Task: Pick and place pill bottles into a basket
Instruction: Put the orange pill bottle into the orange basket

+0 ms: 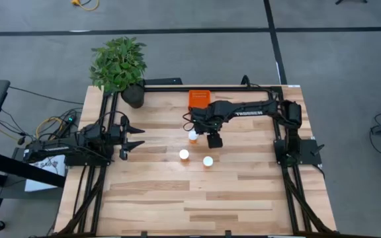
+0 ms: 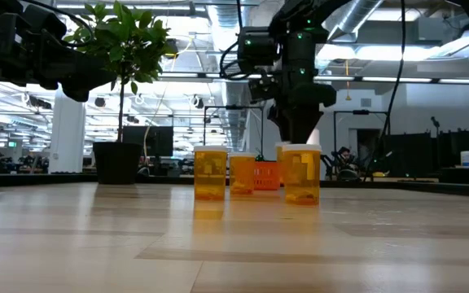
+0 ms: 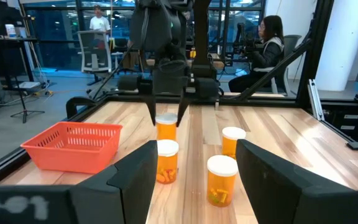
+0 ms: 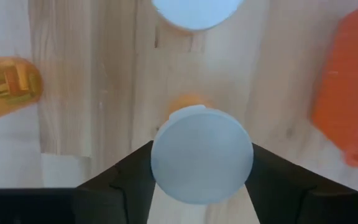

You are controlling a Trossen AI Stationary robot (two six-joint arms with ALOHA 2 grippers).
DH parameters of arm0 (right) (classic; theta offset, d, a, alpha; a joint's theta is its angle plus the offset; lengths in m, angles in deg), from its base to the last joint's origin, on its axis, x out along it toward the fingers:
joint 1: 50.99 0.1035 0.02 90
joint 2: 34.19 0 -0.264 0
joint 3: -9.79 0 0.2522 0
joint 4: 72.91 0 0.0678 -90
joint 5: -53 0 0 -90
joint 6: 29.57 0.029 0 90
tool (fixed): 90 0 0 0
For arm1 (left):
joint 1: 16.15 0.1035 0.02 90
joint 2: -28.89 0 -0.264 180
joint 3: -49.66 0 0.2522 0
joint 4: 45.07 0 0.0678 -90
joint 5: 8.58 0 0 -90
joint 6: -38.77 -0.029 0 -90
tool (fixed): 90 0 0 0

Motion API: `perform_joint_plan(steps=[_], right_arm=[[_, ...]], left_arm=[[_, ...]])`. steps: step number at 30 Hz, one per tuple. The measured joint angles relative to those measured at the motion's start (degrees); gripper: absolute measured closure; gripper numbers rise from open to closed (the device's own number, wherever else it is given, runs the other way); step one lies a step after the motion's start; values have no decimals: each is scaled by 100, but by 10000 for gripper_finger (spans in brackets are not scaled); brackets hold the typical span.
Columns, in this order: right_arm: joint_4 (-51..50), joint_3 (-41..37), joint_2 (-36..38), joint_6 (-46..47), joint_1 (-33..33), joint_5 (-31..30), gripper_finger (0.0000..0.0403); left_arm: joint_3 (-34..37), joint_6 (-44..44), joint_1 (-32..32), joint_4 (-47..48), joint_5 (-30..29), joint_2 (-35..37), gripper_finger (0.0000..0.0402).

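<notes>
Wooden tabletop (image 1: 243,192) carried the pill bottles (image 1: 184,155) near its centre and the basket (image 1: 200,98) at its far edge; your right gripper (image 4: 201,163) held one bottle by its cap, just off the table, so you needed to carry it to the basket.

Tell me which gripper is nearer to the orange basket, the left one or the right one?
The right one. The right gripper holds a pill bottle just in front of the basket. The left gripper waits far off, near the table's left edge.
</notes>
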Motion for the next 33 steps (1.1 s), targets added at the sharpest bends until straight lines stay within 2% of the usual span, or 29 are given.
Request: perform_joint_plan(steps=[3,7,17,21,33], right_arm=[[-158,195,2,-141,-36,-142,191],[-246,499,2,-165,-204,-158,212],[-501,1136,4,-578,-794,-177,197],[-511,1358,4,-776,-1042,-177,207],[-460,1489,4,-1265,-1588,-135,198]], left_arm=[[0,0,0,1,0,0,193],[1,0,0,0,0,0,193],[1,1,-1,0,0,2,193],[-1,1,-1,0,2,0,193],[1,0,-1,0,0,0,193]])
